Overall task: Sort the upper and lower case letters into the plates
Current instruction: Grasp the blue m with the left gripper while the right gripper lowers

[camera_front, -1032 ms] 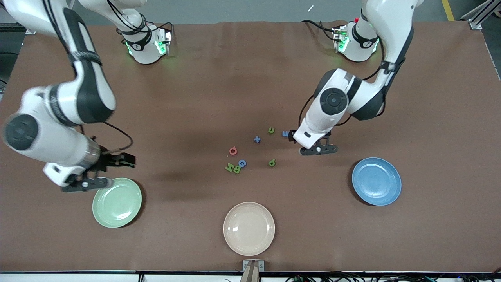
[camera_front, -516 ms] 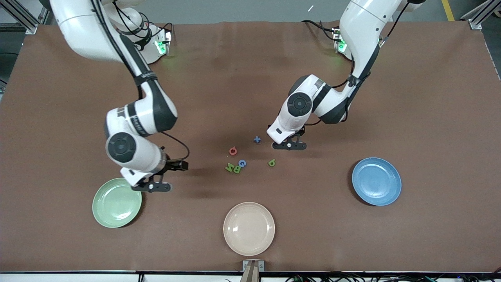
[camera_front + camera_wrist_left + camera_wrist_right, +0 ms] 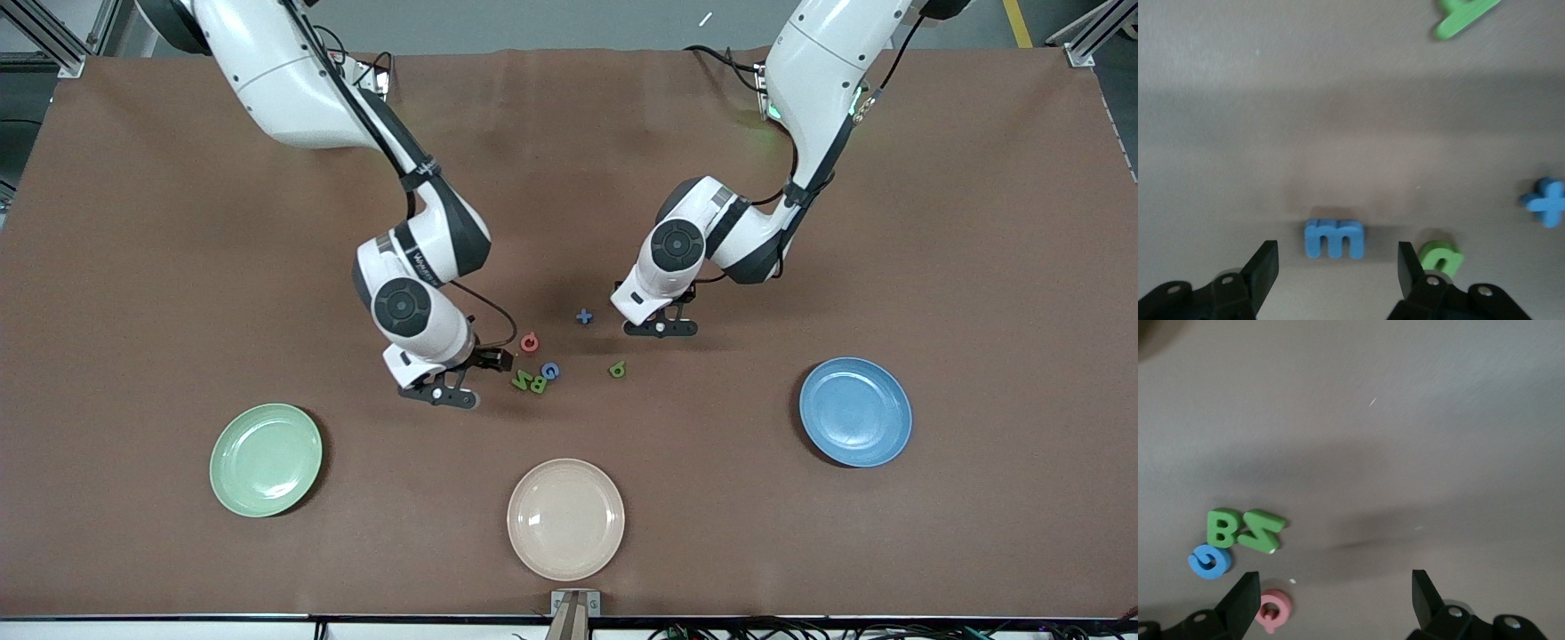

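Between my left gripper's (image 3: 1337,267) parted, empty jaws lies the blue m (image 3: 1334,239), a green n (image 3: 1439,259) beside it. My right gripper (image 3: 1336,600), jaws spread wide and empty, hangs low near the green B (image 3: 1222,527), green N (image 3: 1261,531), blue G (image 3: 1209,561) and pink letter (image 3: 1273,609). Both forearms slope downward; the green plate (image 3: 265,460) and blue plate (image 3: 855,412) sit well apart.

A high front camera looked down across the whole table (image 3: 178,222). Both wrist cameras faced down, close to it. Front and right wrist views shared the green B (image 3: 538,385) (image 3: 1221,527).
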Available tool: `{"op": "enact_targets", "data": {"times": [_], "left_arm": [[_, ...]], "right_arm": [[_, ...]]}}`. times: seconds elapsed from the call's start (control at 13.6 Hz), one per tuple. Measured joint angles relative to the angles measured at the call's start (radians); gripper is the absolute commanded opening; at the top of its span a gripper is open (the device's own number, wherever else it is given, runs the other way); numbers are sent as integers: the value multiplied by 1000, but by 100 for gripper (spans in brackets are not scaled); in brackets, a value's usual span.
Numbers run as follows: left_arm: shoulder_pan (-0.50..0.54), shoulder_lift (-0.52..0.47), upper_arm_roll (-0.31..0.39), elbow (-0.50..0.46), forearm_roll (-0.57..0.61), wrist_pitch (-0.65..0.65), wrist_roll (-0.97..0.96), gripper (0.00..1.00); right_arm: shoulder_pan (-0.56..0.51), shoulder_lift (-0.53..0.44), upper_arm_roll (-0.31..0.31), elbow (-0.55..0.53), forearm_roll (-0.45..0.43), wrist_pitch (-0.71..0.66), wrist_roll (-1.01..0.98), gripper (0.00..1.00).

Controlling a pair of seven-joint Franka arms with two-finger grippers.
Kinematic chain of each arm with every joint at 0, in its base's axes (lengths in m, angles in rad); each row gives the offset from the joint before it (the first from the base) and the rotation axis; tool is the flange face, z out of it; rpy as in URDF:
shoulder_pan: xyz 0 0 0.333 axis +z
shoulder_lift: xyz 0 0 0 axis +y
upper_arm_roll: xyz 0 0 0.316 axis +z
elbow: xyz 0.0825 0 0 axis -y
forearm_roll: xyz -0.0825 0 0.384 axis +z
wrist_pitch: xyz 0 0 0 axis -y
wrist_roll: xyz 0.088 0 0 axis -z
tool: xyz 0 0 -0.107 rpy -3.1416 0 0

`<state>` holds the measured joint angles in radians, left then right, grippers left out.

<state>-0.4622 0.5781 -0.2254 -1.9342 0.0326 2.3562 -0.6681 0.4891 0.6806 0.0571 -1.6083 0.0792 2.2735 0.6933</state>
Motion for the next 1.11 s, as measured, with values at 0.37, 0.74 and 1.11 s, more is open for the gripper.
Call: {"op": "enact_targets", "data": {"times": [0.37,0.74,1.11], "left_arm": [[3,0,3,-27,0,5,-5,78],[1,3,3,-29,3,34,-5,68],[3,4,5,-26,36,39,-6,56]], "right_arm": [[79,46,-1,-15,0,78,83,100],[106,71,-2,-15,0,110,83,96],[127,85,-5,-15,-10,110,81,79]]}}
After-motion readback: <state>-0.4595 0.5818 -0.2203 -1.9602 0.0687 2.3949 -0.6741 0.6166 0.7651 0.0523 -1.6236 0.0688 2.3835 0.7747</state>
